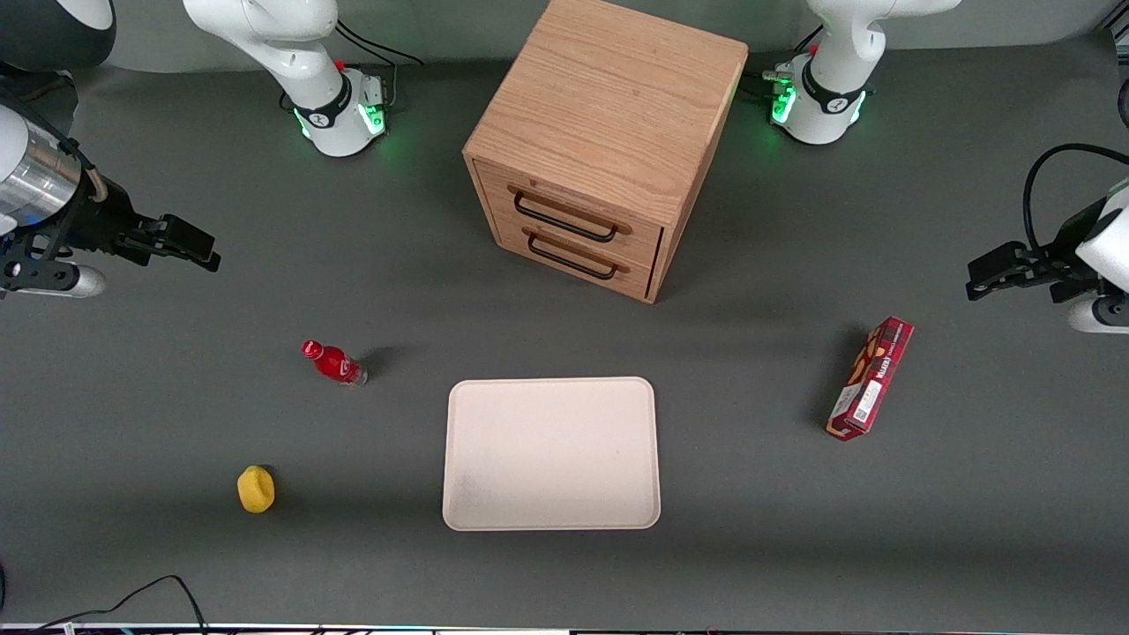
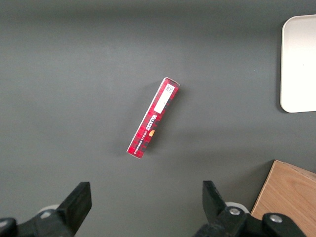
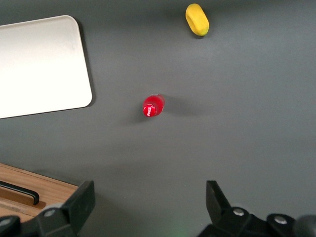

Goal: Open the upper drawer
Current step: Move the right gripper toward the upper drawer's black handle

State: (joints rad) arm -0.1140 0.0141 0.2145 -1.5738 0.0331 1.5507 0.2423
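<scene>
The upper drawer (image 1: 564, 214) sat flush in the oak cabinet (image 1: 609, 115) on the dark grey table (image 1: 176, 564), well apart from the gripper (image 1: 205, 251). A cream tray (image 1: 551, 454), red bottle (image 1: 335, 362), yellow lemon-like object (image 1: 256, 489) and red box (image 1: 871, 377) lay around. The fingers (image 3: 81, 202) stood spread wide, holding nothing, high above the table.

tool (image 3: 148, 197) fingertips cut off by edge, red box (image 1: 870, 378) print readable
</scene>
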